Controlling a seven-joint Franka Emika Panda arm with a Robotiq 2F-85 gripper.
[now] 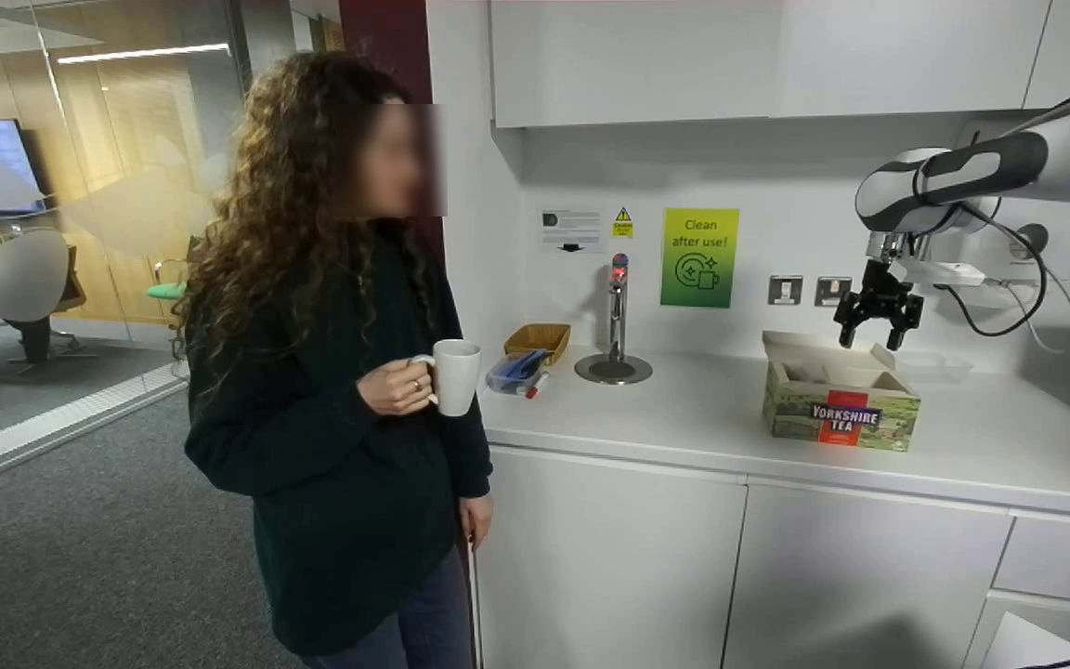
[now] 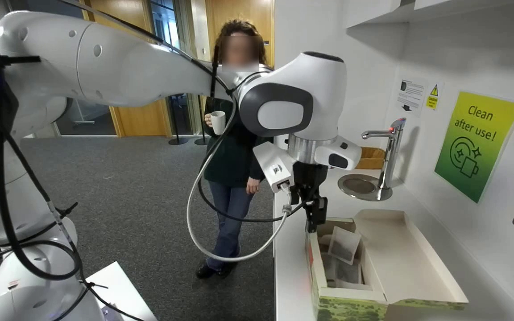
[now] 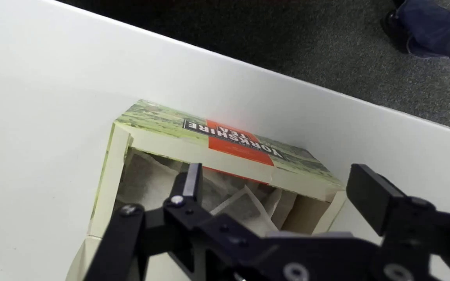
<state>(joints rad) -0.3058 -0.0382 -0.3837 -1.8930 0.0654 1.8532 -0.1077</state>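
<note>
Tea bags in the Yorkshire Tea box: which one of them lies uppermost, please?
The tilted, square tea bag showing all four corners in an exterior view. The other tea bags sit lower in the Yorkshire Tea box, partly hidden.

White arm point(image 2: 145, 73) outstretched, wrist point(image 2: 304, 96) bent down, black fingers point(image 1: 901, 325) spread apart, pointing downward

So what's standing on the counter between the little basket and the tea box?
A metal tap with a round plate at its foot stands between the basket and tea box; both exterior views show it.
</note>
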